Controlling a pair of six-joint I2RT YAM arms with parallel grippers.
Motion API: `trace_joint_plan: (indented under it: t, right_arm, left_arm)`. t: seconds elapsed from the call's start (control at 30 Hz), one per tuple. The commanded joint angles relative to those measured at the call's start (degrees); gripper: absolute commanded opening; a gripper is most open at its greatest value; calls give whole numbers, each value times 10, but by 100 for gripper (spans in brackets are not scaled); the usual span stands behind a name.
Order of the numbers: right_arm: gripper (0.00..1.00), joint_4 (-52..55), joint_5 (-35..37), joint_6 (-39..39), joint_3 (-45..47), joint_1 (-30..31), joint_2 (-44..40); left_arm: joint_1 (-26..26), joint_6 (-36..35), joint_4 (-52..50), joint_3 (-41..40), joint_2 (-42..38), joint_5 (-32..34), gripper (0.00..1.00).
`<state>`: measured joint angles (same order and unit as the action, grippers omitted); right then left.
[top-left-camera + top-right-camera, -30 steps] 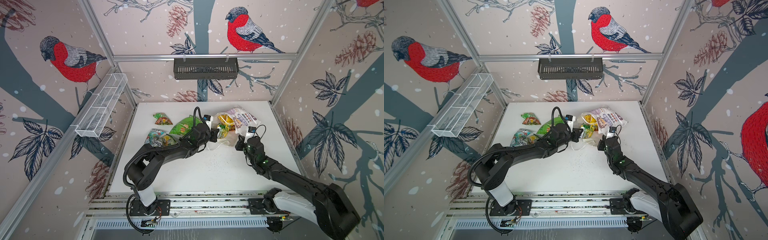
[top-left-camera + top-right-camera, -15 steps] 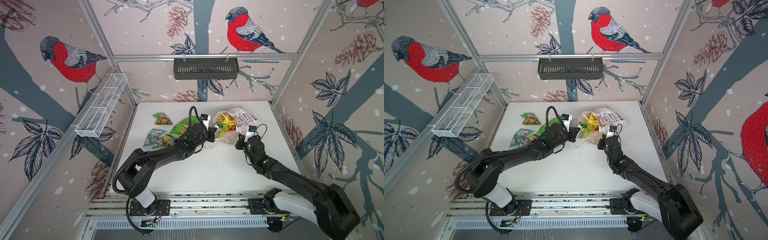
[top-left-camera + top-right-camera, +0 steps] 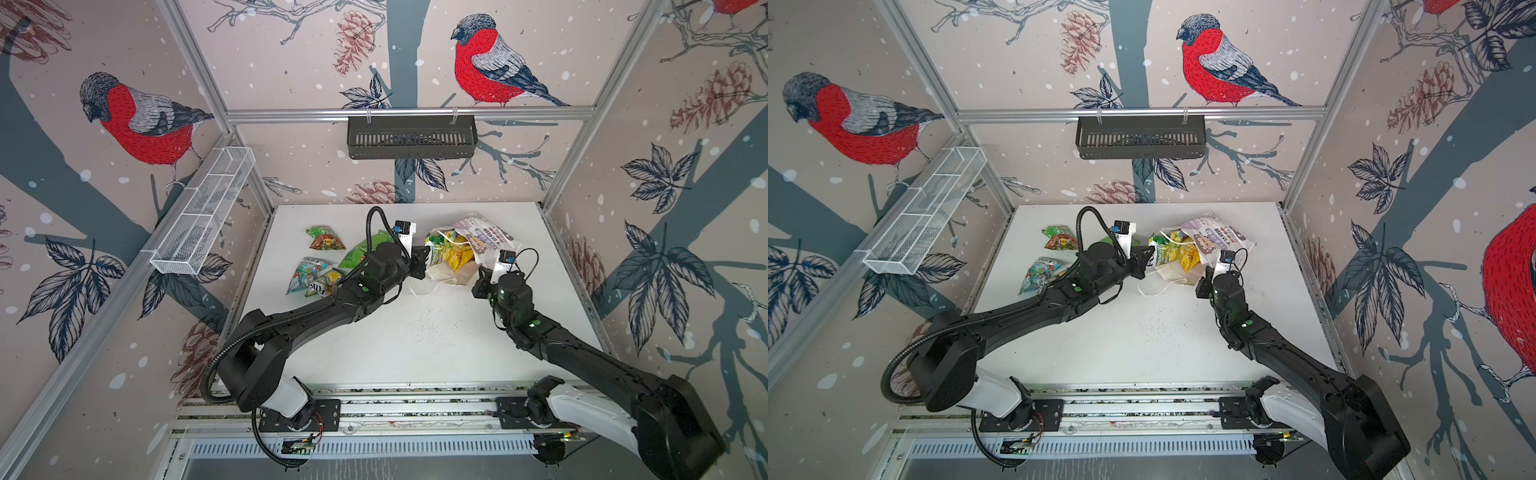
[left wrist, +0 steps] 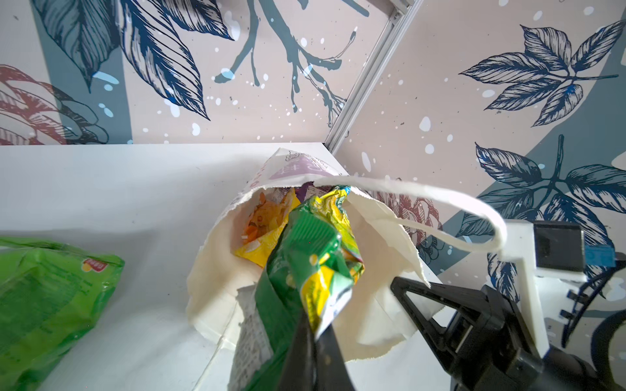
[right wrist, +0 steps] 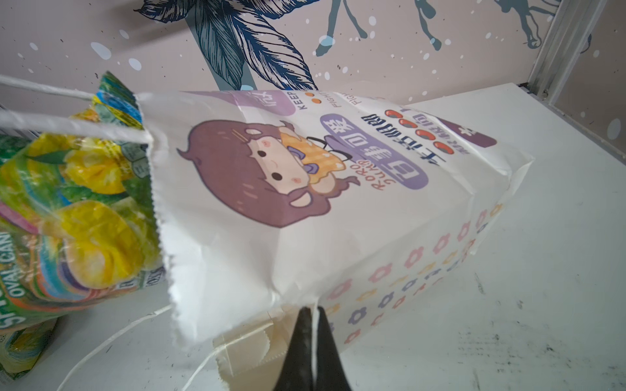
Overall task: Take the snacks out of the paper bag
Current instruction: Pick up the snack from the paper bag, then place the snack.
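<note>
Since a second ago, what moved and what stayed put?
The left pincer, shut on a green and yellow snack packet, drew back slightly from the mouth of the paper bag, tugging the packet along. The right pincer stayed shut on the bag's edge, and the loose packets did not move.

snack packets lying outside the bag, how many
4: green-orange packet at the back, big green packet, teal packet, yellow packet by the left arm; others may hide beneath it.
</note>
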<state>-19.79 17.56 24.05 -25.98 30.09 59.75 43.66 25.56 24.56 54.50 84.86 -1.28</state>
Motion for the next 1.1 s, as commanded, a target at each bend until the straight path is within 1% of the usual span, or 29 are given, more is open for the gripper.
trace_joint_plan:
  t: [0.0, 0.23, 0.43, 0.63, 0.77, 0.9, 1.0, 1.07]
  right_arm:
    - [0, -16, -7, -3, -5, 0, -5]
    - [0, -21, -9, -1, 0, 0, -6]
    - [0, -21, -9, 5, 4, 0, -2]
    - [0, -24, -7, 7, 11, 0, -8]
    - [0, -25, -8, 5, 11, -1, -9]
    - [0, -28, -8, 2, 14, -2, -9]
    - [0, -32, -9, 1, 20, -3, -9]
    - [0, -33, -10, 0, 21, -3, -7]
  left_arm:
    - [-2, -3, 8, -18, -29, 29, 0]
    - [-11, -14, -4, -72, -107, 102, 0]
    - [-44, -7, -11, -110, -160, 111, 0]
    - [-87, -5, -32, -131, -193, 123, 0]
    - [-143, -4, -43, -146, -199, 121, 0]
    - [-214, 11, -39, -171, -204, 116, 0]
    - [-260, 17, -49, -166, -192, 101, 0]
    - [-281, 21, -52, -162, -181, 100, 0]
